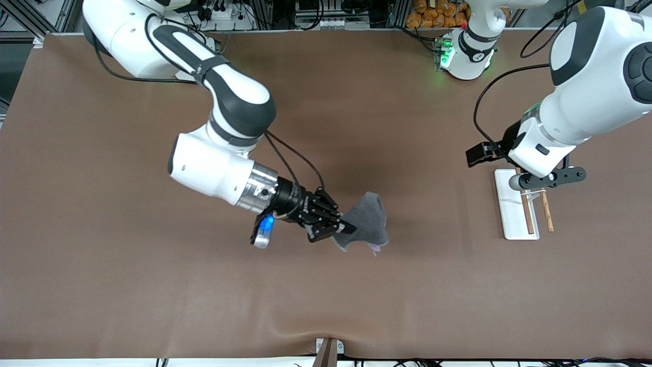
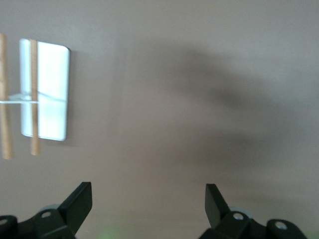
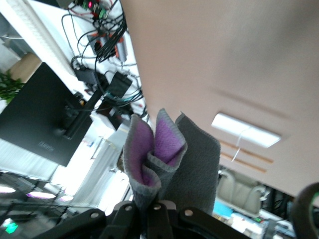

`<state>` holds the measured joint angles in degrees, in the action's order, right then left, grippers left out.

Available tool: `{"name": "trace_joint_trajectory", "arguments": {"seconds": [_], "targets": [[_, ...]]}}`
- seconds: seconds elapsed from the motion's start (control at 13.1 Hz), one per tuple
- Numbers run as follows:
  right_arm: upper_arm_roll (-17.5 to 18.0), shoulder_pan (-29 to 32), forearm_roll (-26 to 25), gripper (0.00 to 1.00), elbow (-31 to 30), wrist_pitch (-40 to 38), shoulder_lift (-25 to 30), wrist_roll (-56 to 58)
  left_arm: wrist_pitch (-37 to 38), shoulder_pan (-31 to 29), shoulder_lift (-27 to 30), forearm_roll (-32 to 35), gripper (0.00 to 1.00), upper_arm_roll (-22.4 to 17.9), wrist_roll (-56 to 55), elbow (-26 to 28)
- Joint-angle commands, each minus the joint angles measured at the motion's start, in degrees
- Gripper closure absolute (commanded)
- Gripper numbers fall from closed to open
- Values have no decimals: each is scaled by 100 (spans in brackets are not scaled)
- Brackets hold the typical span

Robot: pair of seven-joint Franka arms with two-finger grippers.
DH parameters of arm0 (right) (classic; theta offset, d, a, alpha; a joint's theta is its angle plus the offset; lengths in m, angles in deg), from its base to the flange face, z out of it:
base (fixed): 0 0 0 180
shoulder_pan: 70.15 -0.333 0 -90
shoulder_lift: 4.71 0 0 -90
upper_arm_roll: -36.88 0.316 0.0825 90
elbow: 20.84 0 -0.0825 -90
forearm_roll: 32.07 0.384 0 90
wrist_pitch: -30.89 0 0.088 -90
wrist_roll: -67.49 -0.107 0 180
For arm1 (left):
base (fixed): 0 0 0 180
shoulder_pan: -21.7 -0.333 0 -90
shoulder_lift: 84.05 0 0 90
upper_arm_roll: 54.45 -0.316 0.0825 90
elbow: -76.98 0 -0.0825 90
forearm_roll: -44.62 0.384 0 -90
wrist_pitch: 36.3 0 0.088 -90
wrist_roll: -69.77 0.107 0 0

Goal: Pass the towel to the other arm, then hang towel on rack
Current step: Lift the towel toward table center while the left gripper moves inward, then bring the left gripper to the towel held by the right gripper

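Right gripper (image 1: 340, 228) pinches the towel (image 1: 368, 219) aloft; left gripper (image 2: 148, 199), spread, hides part of the rack (image 1: 512, 204).

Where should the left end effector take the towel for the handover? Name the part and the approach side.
Probably the free grey flap of the towel, which sticks out past the right end effector that pinches its other end. The open left end effector is over the rack, so come in from that end of the table.
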<state>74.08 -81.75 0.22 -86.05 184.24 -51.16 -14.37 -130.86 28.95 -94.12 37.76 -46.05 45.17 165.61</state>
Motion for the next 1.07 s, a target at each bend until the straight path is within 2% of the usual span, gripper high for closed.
{"name": "trace_joint_trajectory", "arguments": {"seconds": [0.0, 0.53, 0.76, 0.99], "targets": [[-11, -245, 270, 100, 9, 371, -13, -59, -167, 93, -162, -272, 0, -14, -291, -65], [-82, -422, 217, 100, -26, 389, -57, -33, -430, -21, -416, -1088, 0, -58, -660, -109], [-91, -431, 217, 100, -35, 398, -57, -15, -1062, -135, -837, -1729, 0, -85, -783, -109], [-91, -422, 217, 100, -35, 398, -57, -24, -1354, -338, -1321, -2783, 0, -85, -853, -118]]}}
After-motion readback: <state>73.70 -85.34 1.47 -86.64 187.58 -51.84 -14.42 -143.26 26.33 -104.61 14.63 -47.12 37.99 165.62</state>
